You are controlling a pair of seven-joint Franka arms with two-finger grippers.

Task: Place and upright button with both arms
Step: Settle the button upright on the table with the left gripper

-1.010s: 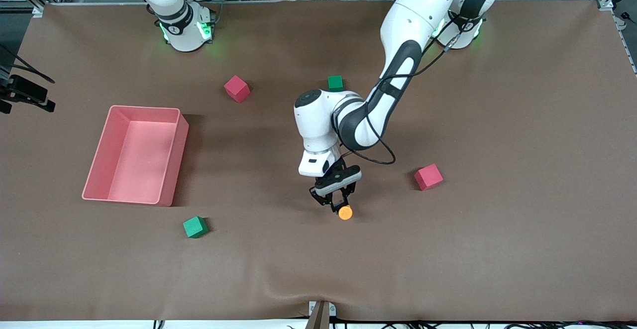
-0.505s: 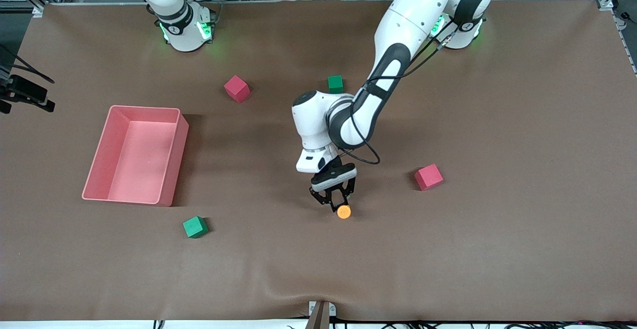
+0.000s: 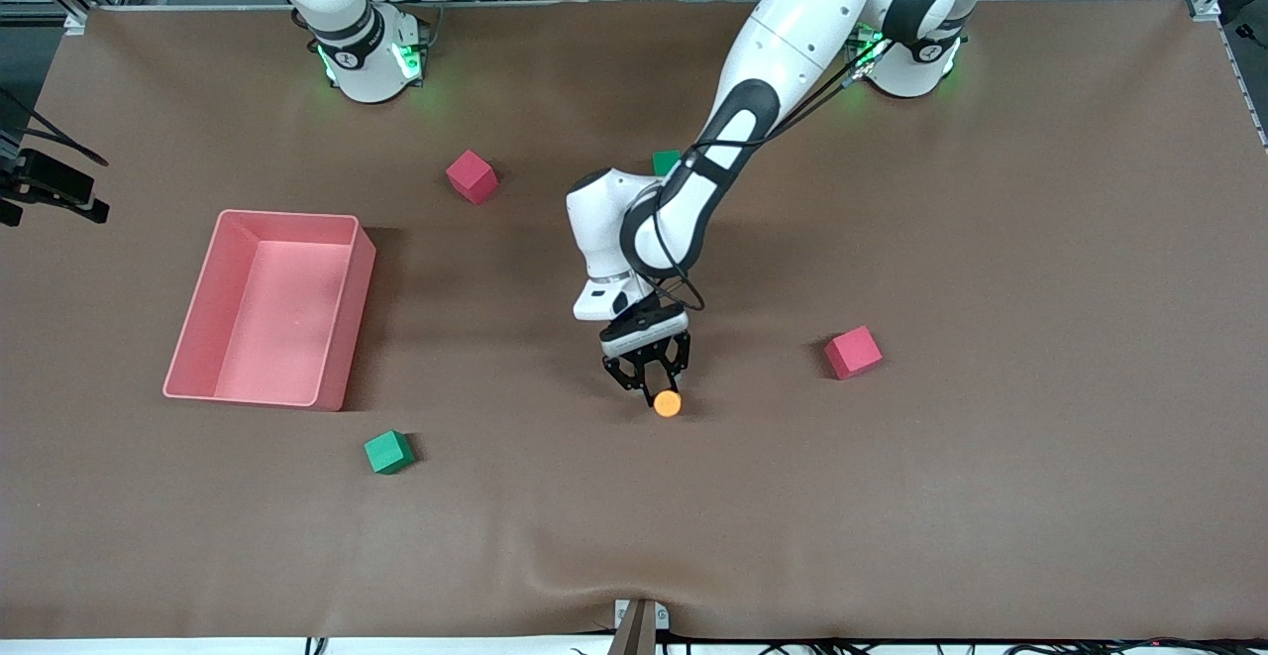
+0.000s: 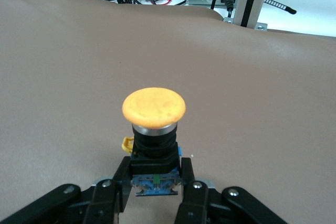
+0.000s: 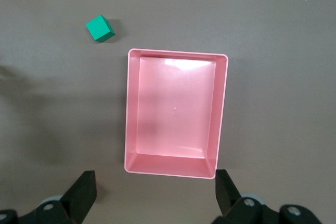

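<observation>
Pink plastic marks the right arm's end of the counter (image 3: 991, 536): a shallow empty tray (image 3: 342, 308), with a green cube (image 3: 387, 452) nearer the front camera than it and a red cube (image 3: 471, 175) farther off. The right pincer (image 5: 152, 195) hangs high over that tray, fingers spread wide and holding nothing; this arm waits.

Near the middle of the counter the left pincer (image 3: 649, 379) is clamped on the button (image 3: 667, 403). The left wrist view shows both fingers (image 4: 107, 195) pressing the black body at its bluish end, with the orange cap pointing away from the pincer. The button looks to be carried low over bare counter. A second green cube (image 3: 666, 161) peeks out past the left arm's forearm, and another red cube (image 3: 853, 352) sits toward the left arm's end.

The step in hand appears to be the carry, before the set-down. Next, I judge, the left arm should lower and turn its wrist so the bluish base meets the counter flat, then let go gently; the top-heavy cap could tip it, so the right pincer may need to come over and steady it.
</observation>
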